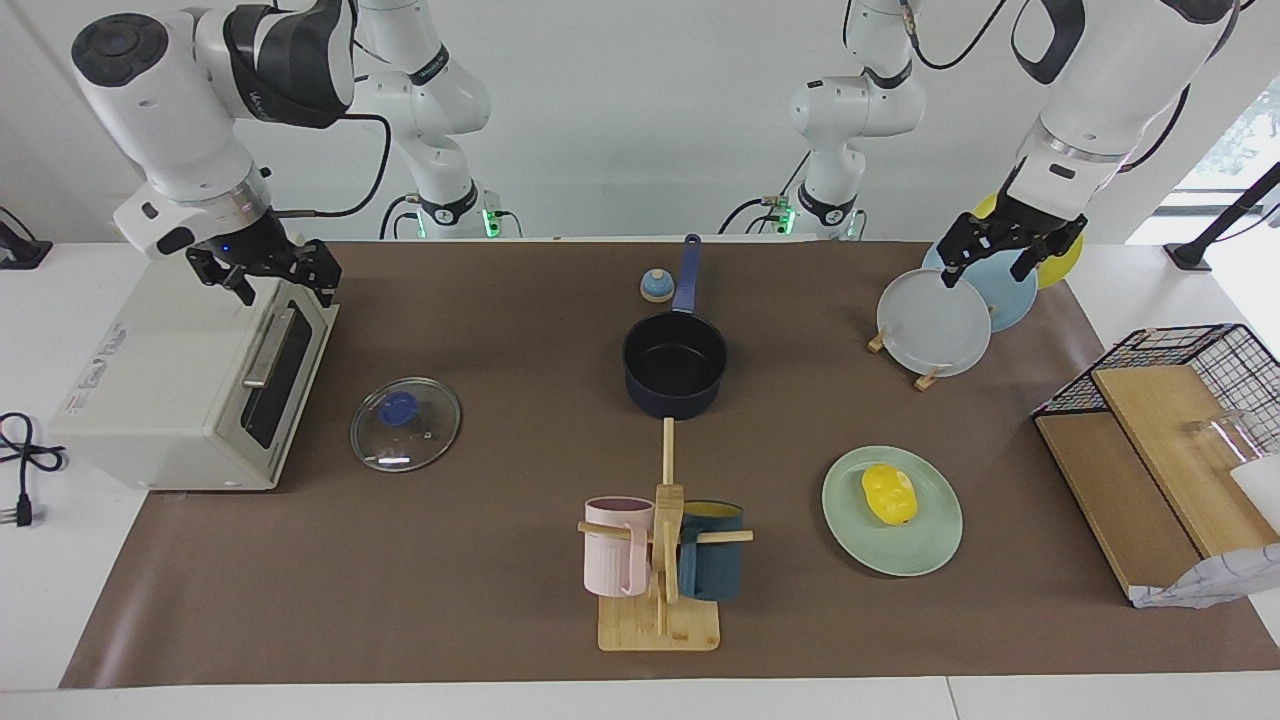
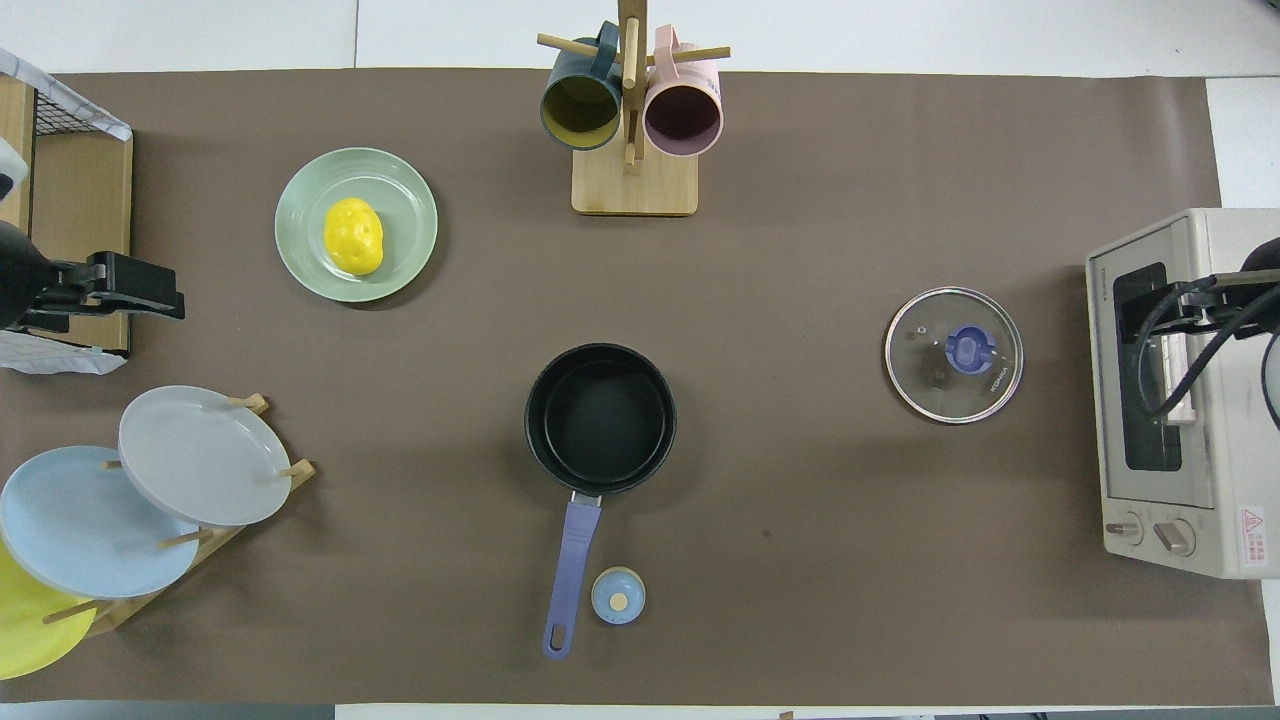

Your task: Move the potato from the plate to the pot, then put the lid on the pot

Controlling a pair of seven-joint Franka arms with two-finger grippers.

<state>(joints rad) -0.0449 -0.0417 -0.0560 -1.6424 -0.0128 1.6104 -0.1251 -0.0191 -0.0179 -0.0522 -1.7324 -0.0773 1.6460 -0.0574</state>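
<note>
The yellow potato (image 1: 888, 494) (image 2: 353, 235) lies on the mint-green plate (image 1: 905, 558) (image 2: 405, 190), toward the left arm's end and farther from the robots than the pot. The navy pot (image 1: 675, 365) (image 2: 600, 420) stands empty mid-table, its blue handle (image 1: 687, 270) pointing toward the robots. The glass lid (image 1: 405, 423) (image 2: 953, 355) lies flat in front of the toaster oven, toward the right arm's end. My left gripper (image 1: 987, 272) is open and raised near the plate rack. My right gripper (image 1: 287, 292) is open and raised over the oven. Both are empty.
A toaster oven (image 1: 170, 380) (image 2: 1170, 400) stands at the right arm's end. A rack of plates (image 1: 935, 325) (image 2: 200, 455) and a wire basket with boards (image 1: 1180, 400) stand at the left arm's end. A mug tree (image 1: 660, 560) (image 2: 632, 120) stands farthest from the robots. A small bell (image 1: 656, 286) (image 2: 617, 596) sits beside the pot handle.
</note>
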